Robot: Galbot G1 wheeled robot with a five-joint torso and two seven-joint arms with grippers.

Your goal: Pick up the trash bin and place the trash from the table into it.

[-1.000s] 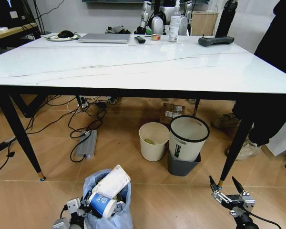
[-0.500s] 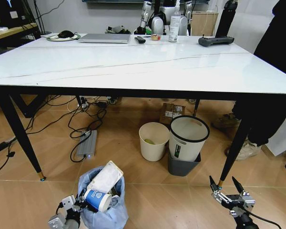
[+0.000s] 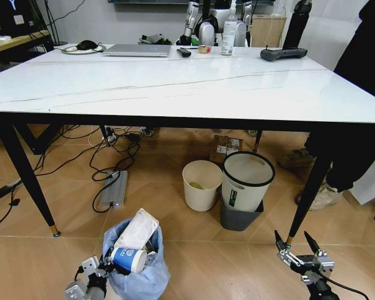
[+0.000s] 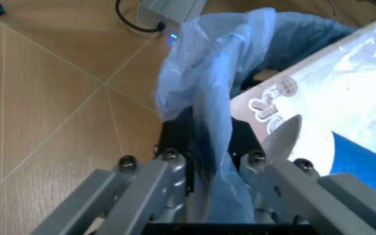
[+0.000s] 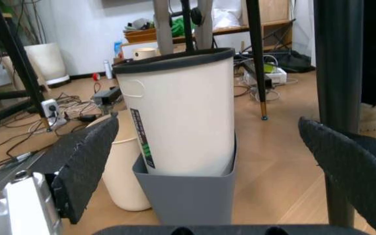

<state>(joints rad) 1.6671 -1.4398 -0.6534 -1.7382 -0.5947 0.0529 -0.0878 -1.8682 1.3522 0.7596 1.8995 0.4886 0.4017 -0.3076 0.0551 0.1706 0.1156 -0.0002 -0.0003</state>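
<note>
From the head view, we are looking down at the trash bin [image 3: 134, 265] with its crinkly light-blue bag, sitting on the wooden floor just beside our left gripper [image 3: 95, 275], which is opening around its near rim. A blue-white paper cup [image 3: 126, 259] and a white pack [image 3: 136, 230] are poking out of the top, right above the gripper. Our right gripper [image 3: 296, 245] is hanging low and well apart from the bin, with its fingers spread and nothing between them. The white table [image 3: 175, 84] ahead of us looks bare of litter, so we judge the step in hand is setting the full bin down.

In the left wrist view, our left gripper [image 4: 211, 161] is parting its fingers around the bin's bag-covered rim, with the pack pressing close against one side.

In the right wrist view, the open black fingers [image 5: 86, 164] are framing a white bin with a black rim [image 5: 175, 112], nested in a grey one.

To do this well, we should make sure the bin is standing flat before releasing, and draw back without snagging the bag.
</note>
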